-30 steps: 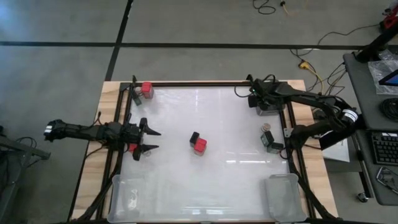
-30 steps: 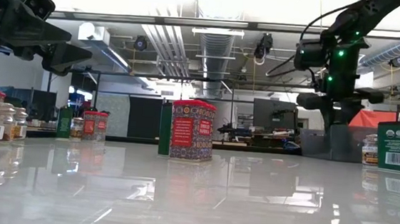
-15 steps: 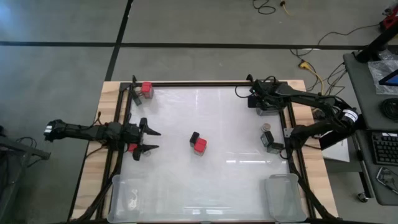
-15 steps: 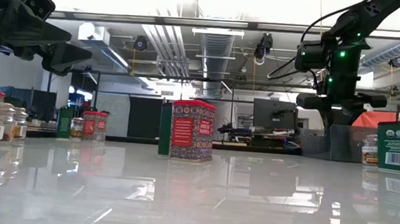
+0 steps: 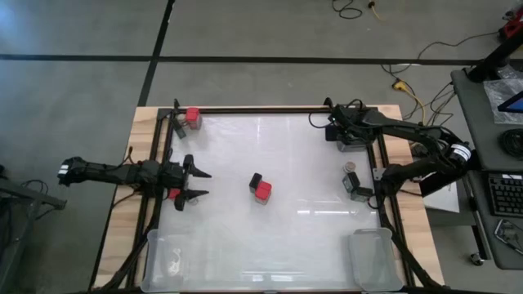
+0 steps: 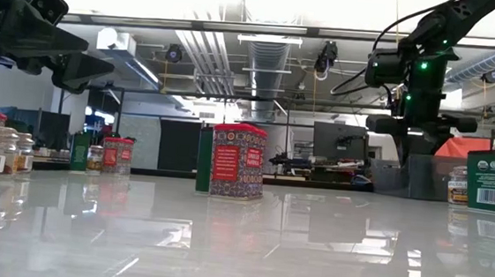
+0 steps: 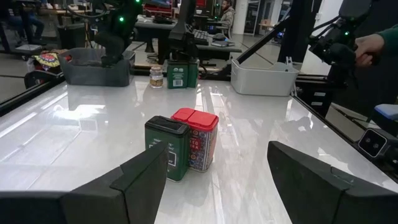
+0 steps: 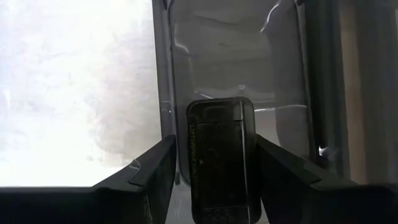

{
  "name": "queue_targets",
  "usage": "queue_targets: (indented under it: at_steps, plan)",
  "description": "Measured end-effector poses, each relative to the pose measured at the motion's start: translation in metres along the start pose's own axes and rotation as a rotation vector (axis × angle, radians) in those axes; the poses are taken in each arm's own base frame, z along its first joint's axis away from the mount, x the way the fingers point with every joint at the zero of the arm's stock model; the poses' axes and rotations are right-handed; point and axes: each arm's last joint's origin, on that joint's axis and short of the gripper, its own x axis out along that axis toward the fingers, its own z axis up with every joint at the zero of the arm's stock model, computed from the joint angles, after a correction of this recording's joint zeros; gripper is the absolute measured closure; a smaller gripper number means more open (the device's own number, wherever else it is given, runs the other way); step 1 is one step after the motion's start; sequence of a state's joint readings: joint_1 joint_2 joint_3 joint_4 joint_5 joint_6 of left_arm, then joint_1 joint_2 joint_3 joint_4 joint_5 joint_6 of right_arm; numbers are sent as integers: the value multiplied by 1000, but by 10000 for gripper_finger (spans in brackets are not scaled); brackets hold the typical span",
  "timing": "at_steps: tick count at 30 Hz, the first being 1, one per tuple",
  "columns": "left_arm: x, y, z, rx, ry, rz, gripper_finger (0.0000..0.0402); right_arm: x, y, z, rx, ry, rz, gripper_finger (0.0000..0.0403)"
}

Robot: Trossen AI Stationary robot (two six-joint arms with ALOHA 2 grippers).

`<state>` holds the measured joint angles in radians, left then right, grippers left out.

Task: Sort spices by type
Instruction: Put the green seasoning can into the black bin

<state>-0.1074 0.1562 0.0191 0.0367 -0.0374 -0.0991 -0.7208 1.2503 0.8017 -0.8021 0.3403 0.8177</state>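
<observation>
My right gripper (image 5: pixel 341 131) hangs pointing down over the grey bin (image 5: pixel 353 139) at the table's far right corner. A dark tin (image 8: pixel 221 162) shows between its open fingers, with a thin gap beside one finger (image 8: pixel 163 163). My left gripper (image 5: pixel 202 184) waits open and level at the table's left edge, beside a red-topped tin (image 5: pixel 174 194). A red-topped tin (image 5: pixel 263 192) and a dark tin (image 5: pixel 256 180) stand side by side on their bases mid-table. A round tan-lidded jar (image 5: pixel 350 173) and a dark green tin (image 5: pixel 359 192) stand by the right edge, and another red-topped tin (image 5: pixel 192 117) at the far left corner. My right gripper has the dark tin's two sides between its fingers, which come from above, slanting down. A strip of the bin shows between one finger and the tin's side (image 8: pixel 188 168). Whether the other finger (image 8: pixel 273 168) touches the tin I cannot tell.
Two clear bins stand at the near edge, one at the left (image 5: pixel 176 257) and one at the right (image 5: pixel 376 257). A black frame (image 5: pixel 270 109) runs round the white tabletop. A person's hand (image 7: pixel 373 43) shows beyond the table's right side.
</observation>
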Motion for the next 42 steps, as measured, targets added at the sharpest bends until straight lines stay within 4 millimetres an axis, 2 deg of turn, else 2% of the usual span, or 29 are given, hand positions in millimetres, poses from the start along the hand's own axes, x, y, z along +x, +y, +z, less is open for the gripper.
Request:
queue_targets:
  at_steps: [6, 14, 21, 25, 27, 30, 33, 36, 39, 42]
  plan:
    - [0, 0, 0, 0, 0, 0, 143, -1, 0, 1, -11, -16, -13, 221]
    - [0, 0, 0, 0, 0, 0, 143, -17, 1, 12, -20, -94, 13, 216]
    - [0, 0, 0, 0, 0, 0, 143, -47, 7, 20, -64, -172, 104, 180]
    - [0, 0, 0, 0, 0, -1, 143, -70, 15, 14, -129, -206, 181, 154]
    - [0, 0, 0, 0, 0, 0, 143, -81, 19, 4, -197, -152, 225, 140]
    - [0, 0, 0, 0, 1, 0, 143, -97, 21, -19, -282, 22, 247, 119]
    - [0, 0, 0, 0, 0, 0, 143, -116, 19, -45, -371, 154, 220, 99]
    - [0, 0, 0, 0, 0, 0, 143, -130, 17, -73, -408, 213, 174, 84]
    - [0, 0, 0, 0, 0, 0, 143, -137, 16, -101, -441, 256, 161, 72]
    - [0, 0, 0, 0, 0, 0, 143, -134, 13, -124, -438, 295, 133, 62]
